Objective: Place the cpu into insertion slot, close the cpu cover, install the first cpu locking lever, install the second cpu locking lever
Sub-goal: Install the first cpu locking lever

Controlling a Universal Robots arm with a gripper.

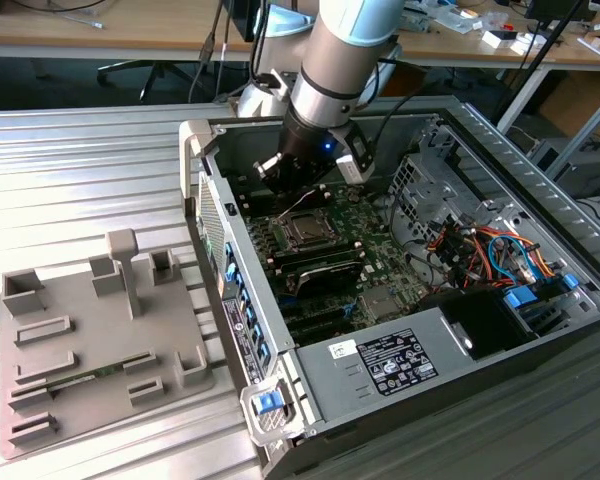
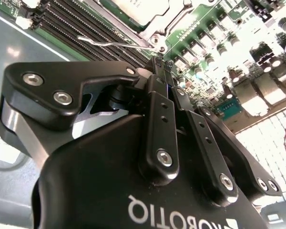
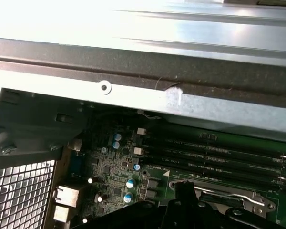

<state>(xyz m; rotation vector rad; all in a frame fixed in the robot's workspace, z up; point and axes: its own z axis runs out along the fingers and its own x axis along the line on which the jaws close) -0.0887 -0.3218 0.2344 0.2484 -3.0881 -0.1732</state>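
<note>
Closed on nothing, the pincer point(image 2: 160, 63) hovers fingertips-together just beside a thin locking lever point(image 2: 112, 44) at the cpu cover point(image 2: 155, 21).

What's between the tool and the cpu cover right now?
Nothing visible. In the second wrist view the tool, fingers together, points toward the socket corner. The cpu cover sits closed over the cpu, and a thin wire locking lever juts out beside it, close to the fingertips, not blocking them.

matt black gripper point(image 2: 160, 64), silvery metal cpu cover point(image 1: 307, 232), ribbed bare-metal table point(image 1: 80, 170), glossy green motherboard point(image 1: 375, 215).
</note>
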